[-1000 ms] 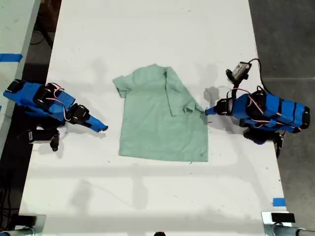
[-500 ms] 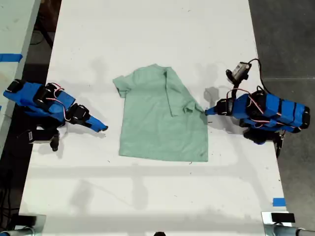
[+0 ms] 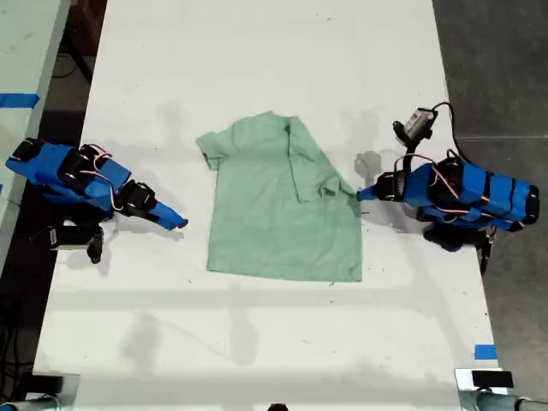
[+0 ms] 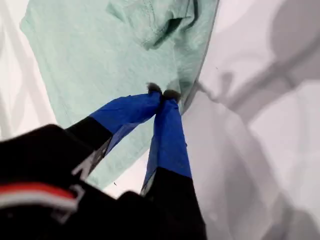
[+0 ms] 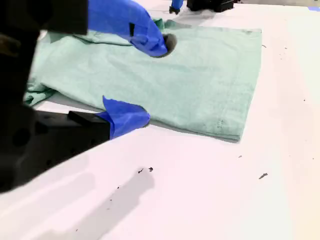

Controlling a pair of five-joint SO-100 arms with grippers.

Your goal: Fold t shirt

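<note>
t shirt (image 3: 282,205): pale mint green, lying mid-table, partly folded. One sleeve is flipped over onto the body on the exterior view's right, the other sleeve sticks out on that view's left, and the hem faces the near edge.

table (image 3: 257,342): plain white. In our second wrist view we spot a few small dark specks on it near the jaws.

my first gripper (image 4: 162,95): on the exterior view's right (image 3: 363,193). Our blue tips are pinched together right at the shirt's edge, just by the folded sleeve. Whether there's any cloth between them, we can't tell; they look clenched tip to tip.

my second gripper (image 5: 142,80): on the exterior view's left (image 3: 175,221), a bit apart from the shirt's side edge. Jaws are spread, nothing in them, with the lower finger down close to the table.

cloth seen past the second gripper (image 5: 200,85): lies flat, with a slightly rumpled bit at the sleeve.
</note>
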